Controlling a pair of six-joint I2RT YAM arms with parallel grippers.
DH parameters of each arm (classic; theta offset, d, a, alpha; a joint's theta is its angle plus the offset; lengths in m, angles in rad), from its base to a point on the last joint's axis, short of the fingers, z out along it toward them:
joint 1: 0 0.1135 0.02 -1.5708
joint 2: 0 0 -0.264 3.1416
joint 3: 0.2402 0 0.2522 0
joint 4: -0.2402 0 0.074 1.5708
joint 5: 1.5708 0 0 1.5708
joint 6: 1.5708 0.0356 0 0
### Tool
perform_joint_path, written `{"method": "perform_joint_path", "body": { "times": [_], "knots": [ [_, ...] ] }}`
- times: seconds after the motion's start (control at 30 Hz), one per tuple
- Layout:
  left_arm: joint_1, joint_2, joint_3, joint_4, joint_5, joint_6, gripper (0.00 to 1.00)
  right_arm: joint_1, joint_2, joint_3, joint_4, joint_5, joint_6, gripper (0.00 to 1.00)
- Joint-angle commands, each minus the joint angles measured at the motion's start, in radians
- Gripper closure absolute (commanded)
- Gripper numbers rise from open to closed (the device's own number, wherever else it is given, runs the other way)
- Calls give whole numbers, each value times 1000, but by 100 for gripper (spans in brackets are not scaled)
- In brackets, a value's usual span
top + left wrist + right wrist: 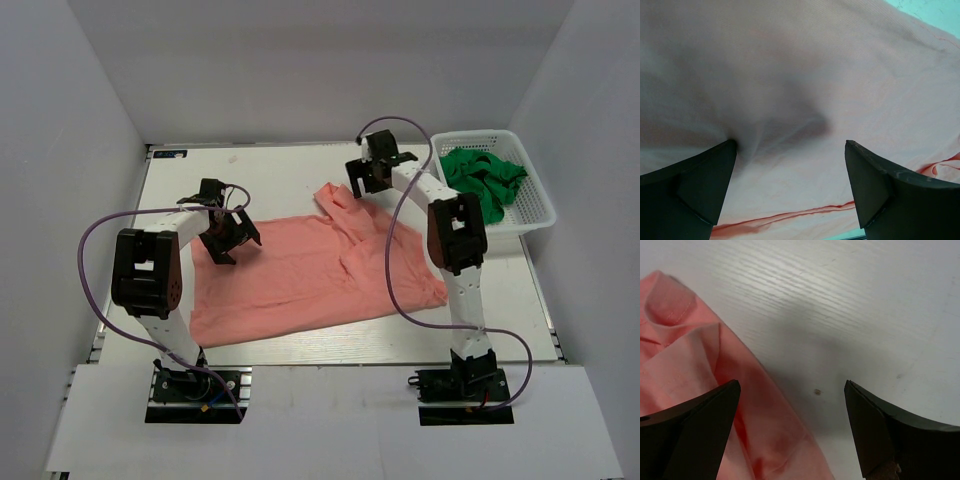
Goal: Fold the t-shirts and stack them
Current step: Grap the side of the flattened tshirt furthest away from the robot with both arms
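A salmon-pink t-shirt (300, 272) lies spread across the middle of the white table (280, 165), with one sleeve (335, 198) bunched at its far edge. My left gripper (236, 247) hangs open just above the shirt's left part; in the left wrist view its fingers (690, 190) straddle smooth pink cloth (800, 75) with nothing between them. Beside the bunched sleeve at the far side, my right gripper (362, 182) is open. In the right wrist view the gripper (792, 390) is over bare table, with the pink sleeve (690, 355) by its left finger. A bright green garment (485, 178) lies crumpled in the basket.
A white plastic lattice basket (530, 212) stands at the table's back right corner. White walls enclose the table on three sides. Purple cables loop from both arms above the shirt.
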Motion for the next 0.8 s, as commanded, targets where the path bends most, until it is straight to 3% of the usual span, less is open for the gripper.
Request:
{"method": "perform_joint_path", "body": {
  "times": [0.0,0.47,0.77],
  "knots": [
    [-6,55,-40,42,10,12,0,37,39,67,-20,54,-111,10],
    [-6,46,-31,2,-28,12,0,18,157,156,-132,398,8,10],
    [-6,46,-31,-16,-47,12,0,-81,138,184,-123,332,106,10]
  ]
}}
